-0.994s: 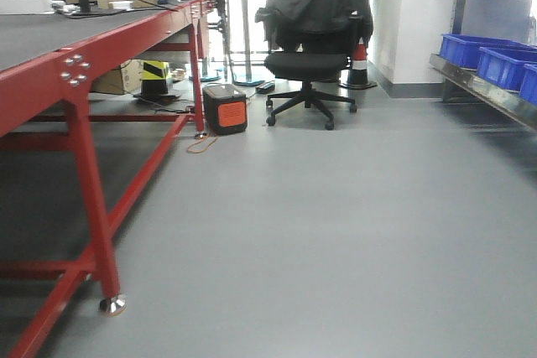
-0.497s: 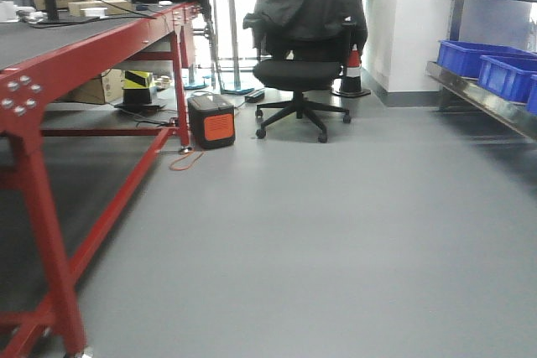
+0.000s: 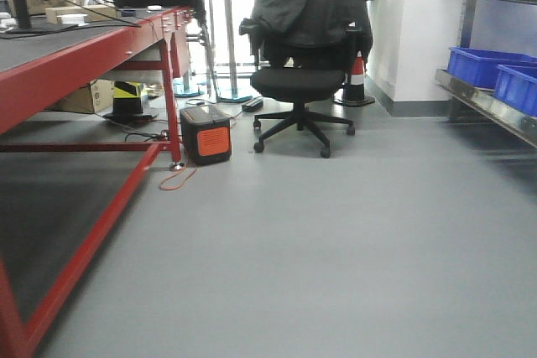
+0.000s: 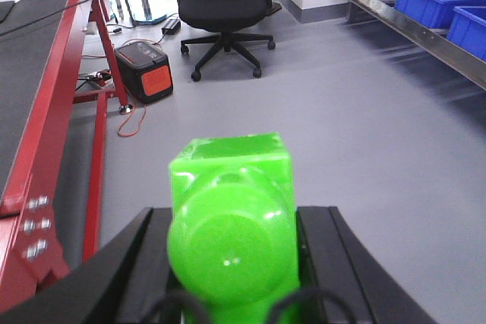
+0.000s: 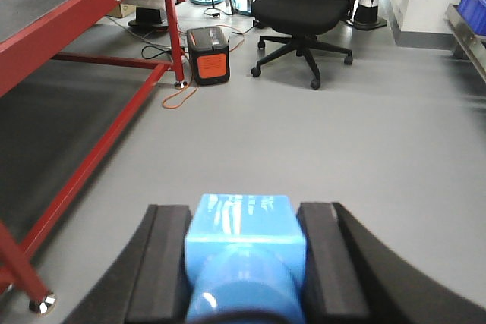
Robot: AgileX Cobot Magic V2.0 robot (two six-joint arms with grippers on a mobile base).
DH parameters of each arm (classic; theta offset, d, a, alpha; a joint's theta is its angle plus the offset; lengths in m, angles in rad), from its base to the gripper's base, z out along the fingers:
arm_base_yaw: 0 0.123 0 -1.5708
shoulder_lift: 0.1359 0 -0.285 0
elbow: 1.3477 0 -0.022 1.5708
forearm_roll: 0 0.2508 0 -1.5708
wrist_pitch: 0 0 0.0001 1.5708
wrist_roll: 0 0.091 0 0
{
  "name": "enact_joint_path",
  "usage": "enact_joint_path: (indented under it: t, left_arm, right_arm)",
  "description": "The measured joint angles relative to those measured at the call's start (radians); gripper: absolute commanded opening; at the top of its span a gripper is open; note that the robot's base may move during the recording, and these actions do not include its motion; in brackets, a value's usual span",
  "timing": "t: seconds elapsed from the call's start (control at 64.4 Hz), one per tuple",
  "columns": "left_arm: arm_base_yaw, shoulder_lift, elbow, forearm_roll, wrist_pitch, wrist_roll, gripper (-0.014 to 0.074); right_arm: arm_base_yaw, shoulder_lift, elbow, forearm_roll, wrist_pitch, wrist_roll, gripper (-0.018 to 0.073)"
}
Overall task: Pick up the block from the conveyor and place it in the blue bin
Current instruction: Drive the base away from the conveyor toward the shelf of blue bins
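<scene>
We find the left gripper (image 4: 237, 225) pinching a glossy green plastic block (image 4: 228, 180), the right gripper (image 5: 244, 221) pinching a light-blue block (image 5: 241, 244); blue plastic bins (image 3: 480, 66) lie ahead-right, nearer the right gripper.

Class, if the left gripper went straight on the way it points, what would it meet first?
Probably the black office chair, across grey floor; depth is unclear. The left gripper holds a green block.

A glossy green block (image 4: 231, 210) sits clamped in the left gripper (image 4: 237, 221), and a light blue block (image 5: 243, 252) in the right gripper (image 5: 244, 221). The red-framed, dark-belted conveyor (image 3: 50, 44) runs along the left, with the blue bins (image 3: 482, 64) far right.
</scene>
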State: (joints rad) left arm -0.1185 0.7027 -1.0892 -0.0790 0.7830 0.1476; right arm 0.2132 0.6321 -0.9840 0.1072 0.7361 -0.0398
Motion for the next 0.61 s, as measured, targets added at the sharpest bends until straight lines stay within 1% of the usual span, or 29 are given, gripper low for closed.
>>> enact_joint_path:
  t: [0.606]
  left_arm:
    - [0.0,0.0,0.0,0.0,0.0,0.0,-0.0111]
  right_arm:
    - [0.0,0.0,0.0,0.0,0.0,0.0,-0.0153]
